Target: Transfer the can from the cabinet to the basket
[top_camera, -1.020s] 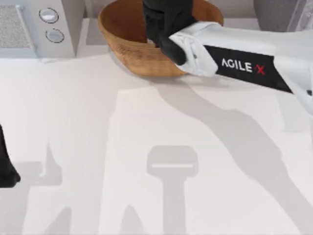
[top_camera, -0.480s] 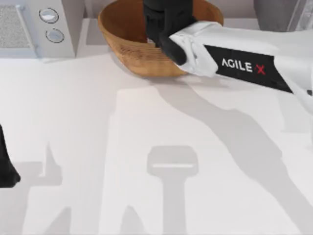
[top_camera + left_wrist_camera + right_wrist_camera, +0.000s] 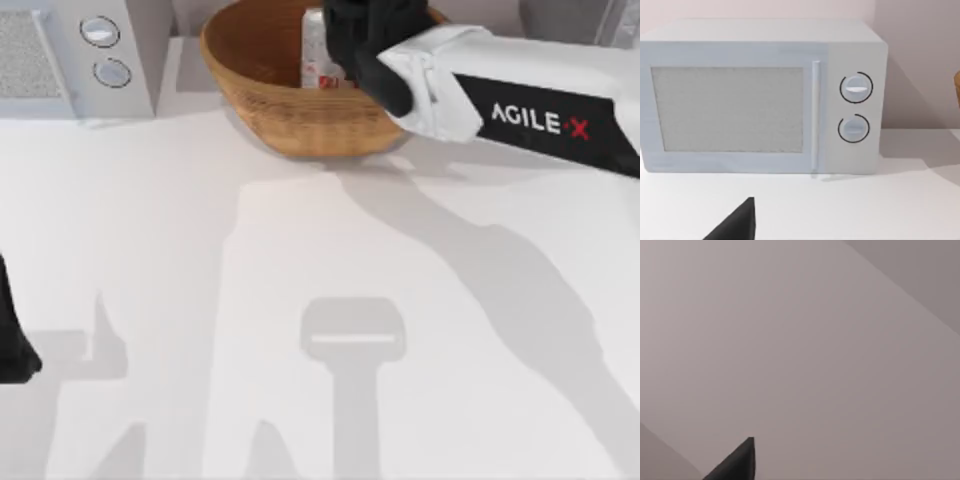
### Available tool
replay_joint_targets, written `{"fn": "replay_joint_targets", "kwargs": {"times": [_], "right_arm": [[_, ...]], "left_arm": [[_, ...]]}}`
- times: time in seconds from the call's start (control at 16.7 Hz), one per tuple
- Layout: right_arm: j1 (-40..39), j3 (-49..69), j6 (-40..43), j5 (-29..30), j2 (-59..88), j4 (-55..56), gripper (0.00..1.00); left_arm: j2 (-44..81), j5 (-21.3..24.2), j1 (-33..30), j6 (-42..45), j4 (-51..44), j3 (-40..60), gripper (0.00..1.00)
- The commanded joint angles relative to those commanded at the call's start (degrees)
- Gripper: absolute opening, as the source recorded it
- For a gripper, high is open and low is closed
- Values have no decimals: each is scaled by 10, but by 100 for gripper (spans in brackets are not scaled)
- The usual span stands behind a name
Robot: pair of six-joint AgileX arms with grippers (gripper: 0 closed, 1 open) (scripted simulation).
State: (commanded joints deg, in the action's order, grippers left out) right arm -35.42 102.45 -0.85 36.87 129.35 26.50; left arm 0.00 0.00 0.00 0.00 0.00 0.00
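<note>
The can (image 3: pixel 318 50), silver with a red and white label, stands upright inside the brown wicker basket (image 3: pixel 260 95) at the back of the table. My right gripper (image 3: pixel 358 35) hovers over the basket just right of the can, open and holding nothing, its black body covering the can's right edge. A corner of the grey cabinet (image 3: pixel 556 18) shows at the back right. My left gripper (image 3: pixel 12 350) is parked low at the table's left edge, open. One dark fingertip (image 3: pixel 740 462) shows in the right wrist view against a plain grey wall.
A white microwave (image 3: pixel 70 55) with two round knobs stands at the back left, and the left wrist view faces its door (image 3: pixel 730 107). The white tabletop (image 3: pixel 320 300) in front of the basket carries only arm shadows.
The right gripper has shifted to the right and slightly back, uncovering the can, which stays in the basket. The left arm has not moved.
</note>
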Motion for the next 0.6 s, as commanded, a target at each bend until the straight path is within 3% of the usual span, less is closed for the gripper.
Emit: {"fn": "replay_joint_targets", "kwargs": {"times": [0.24, 0.6], "right_arm": [[44, -118, 2, -39, -155, -30, 100], [143, -392, 5, -130, -520, -102, 100]], "left_arm": [[0, 0, 0, 0, 0, 0, 100], [0, 0, 0, 0, 0, 0, 100]]}}
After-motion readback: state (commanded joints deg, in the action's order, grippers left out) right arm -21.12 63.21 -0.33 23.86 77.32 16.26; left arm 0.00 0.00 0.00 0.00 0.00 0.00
